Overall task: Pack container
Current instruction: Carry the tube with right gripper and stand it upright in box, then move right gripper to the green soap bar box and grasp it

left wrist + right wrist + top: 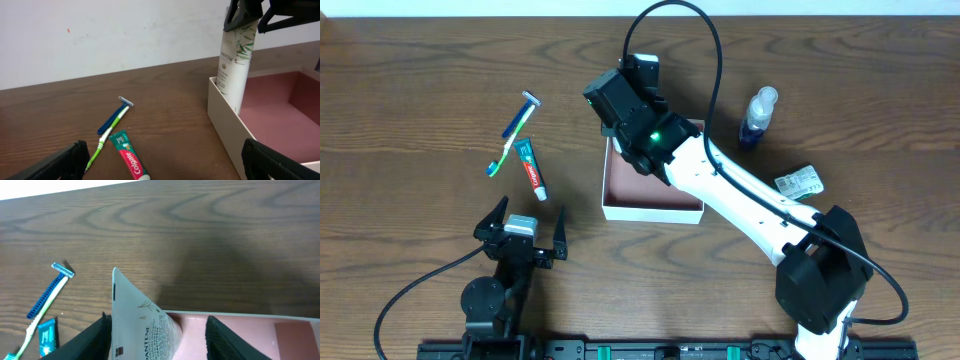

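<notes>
**Tube standing at the container's left wall**

On the left, a toothbrush (506,150) and a blue razor (520,112) are lying crossed on the wooden surface (410,90), with a toothpaste tube (531,168) lying just beside them. Below these, the left tool (530,212) is hovering with its jaws spread wide, holding nothing. At the centre, the container (650,211) is sitting open-topped. The right tool (159,337) is holding its jaws open around an upright white Pantene tube (234,60), its lower end dipping inside by the left wall. Farther right, a blue spray bottle (756,118) and a small white packet (799,182) are lying apart.
</notes>
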### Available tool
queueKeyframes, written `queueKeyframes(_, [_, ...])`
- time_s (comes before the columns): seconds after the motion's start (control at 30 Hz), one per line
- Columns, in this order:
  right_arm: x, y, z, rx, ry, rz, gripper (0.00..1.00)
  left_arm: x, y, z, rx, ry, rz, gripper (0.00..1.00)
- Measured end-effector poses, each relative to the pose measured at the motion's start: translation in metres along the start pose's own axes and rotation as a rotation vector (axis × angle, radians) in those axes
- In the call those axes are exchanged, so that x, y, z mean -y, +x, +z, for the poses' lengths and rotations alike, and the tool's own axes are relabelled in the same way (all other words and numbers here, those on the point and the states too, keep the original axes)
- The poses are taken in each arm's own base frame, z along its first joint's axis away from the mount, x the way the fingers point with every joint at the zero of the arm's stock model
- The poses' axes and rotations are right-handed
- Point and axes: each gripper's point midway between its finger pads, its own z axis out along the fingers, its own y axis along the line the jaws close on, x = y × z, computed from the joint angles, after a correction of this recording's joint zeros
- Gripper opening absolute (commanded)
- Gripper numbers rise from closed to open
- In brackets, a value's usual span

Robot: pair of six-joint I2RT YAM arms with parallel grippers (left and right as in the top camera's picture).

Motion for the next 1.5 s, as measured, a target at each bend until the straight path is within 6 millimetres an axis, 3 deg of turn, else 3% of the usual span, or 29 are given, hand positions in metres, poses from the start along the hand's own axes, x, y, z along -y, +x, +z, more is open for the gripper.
queueKeyframes(0.1, [0.000, -0.004, -0.006, 0.005, -0.006, -0.024, 0.73, 0.000, 0.000, 0.000, 0.000, 0.000, 0.000, 0.98])
queueKeyframes(0.2, [0.006, -0.017, -0.031, 0.013, -0.012, -0.048, 0.74, 0.000, 0.000, 0.000, 0.000, 0.000, 0.000, 0.98])
queueKeyframes(0.33, [0.032, -0.054, -0.101, 0.057, -0.030, -0.019, 0.79, 0.000, 0.000, 0.000, 0.000, 0.000, 0.000, 0.98])
queueKeyframes(0.4, [0.067, -0.075, -0.142, 0.078, -0.008, 0.025, 0.79, 0.000, 0.000, 0.000, -0.001, 0.000, -0.001, 0.98])
queueKeyframes(0.5, [0.135, -0.088, -0.187, 0.069, 0.093, 0.120, 0.79, 0.000, 0.000, 0.000, 0.000, 0.000, 0.000, 0.98])
queueKeyframes(0.63, [0.221, -0.063, -0.209, -0.066, 0.303, 0.235, 0.80, 0.000, 0.000, 0.000, 0.000, 0.000, 0.000, 0.98])
queueKeyframes(0.73, [0.254, -0.041, -0.201, -0.179, 0.406, 0.291, 0.80, 0.000, 0.000, 0.000, 0.000, 0.000, 0.000, 0.98])
queueKeyframes(0.83, [0.270, -0.023, -0.182, -0.252, 0.442, 0.303, 0.80, 0.000, 0.000, 0.000, -0.001, 0.000, 0.000, 0.98])
queueKeyframes(1.07, [0.285, 0.031, -0.138, -0.390, 0.433, 0.246, 0.81, 0.000, 0.000, 0.000, -0.001, 0.000, 0.000, 0.98])
queueKeyframes(1.27, [0.310, 0.081, -0.107, -0.454, 0.470, 0.367, 0.80, 0.000, 0.000, 0.000, 0.000, 0.000, 0.000, 0.98])
queueKeyframes(1.5, [0.324, 0.119, -0.072, -0.429, 0.451, 0.495, 0.80, 0.000, 0.000, 0.000, -0.001, 0.000, 0.000, 0.98])
